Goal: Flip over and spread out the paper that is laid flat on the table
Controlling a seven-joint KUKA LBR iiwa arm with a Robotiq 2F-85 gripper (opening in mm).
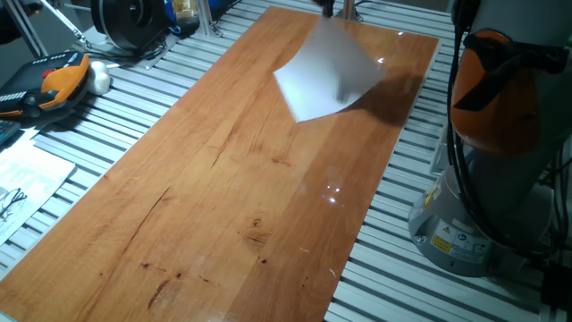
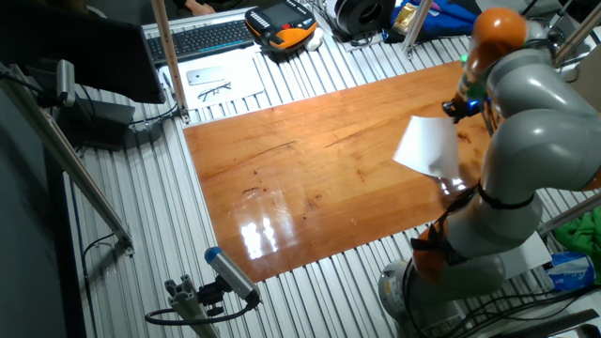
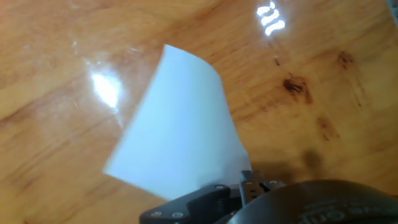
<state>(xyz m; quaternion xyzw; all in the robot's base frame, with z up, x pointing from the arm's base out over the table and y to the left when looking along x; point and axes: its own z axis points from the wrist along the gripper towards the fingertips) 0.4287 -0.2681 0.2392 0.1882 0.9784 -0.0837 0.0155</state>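
The paper (image 1: 326, 76) is a blank-looking white sheet held up off the table (image 1: 223, 197) at its far end, hanging tilted with its lower corner close to the wood. My gripper (image 1: 338, 9) is shut on the sheet's upper edge, at the top border of that view. From the other fixed view the paper (image 2: 429, 147) hangs below the gripper (image 2: 454, 111), beside the arm. In the hand view the sheet (image 3: 180, 124) curves away from the gripper (image 3: 247, 184), with the reddish-brown table (image 3: 323, 81) beneath. No printed text shows on the visible face.
The arm's base (image 1: 483, 179) stands at the table's right side. On the grey slatted surface (image 1: 134, 98) to the left lie a printed sheet with spectacles (image 1: 22, 179), an orange-black device (image 1: 54, 80) and cables. A keyboard (image 2: 202, 38) lies beyond.
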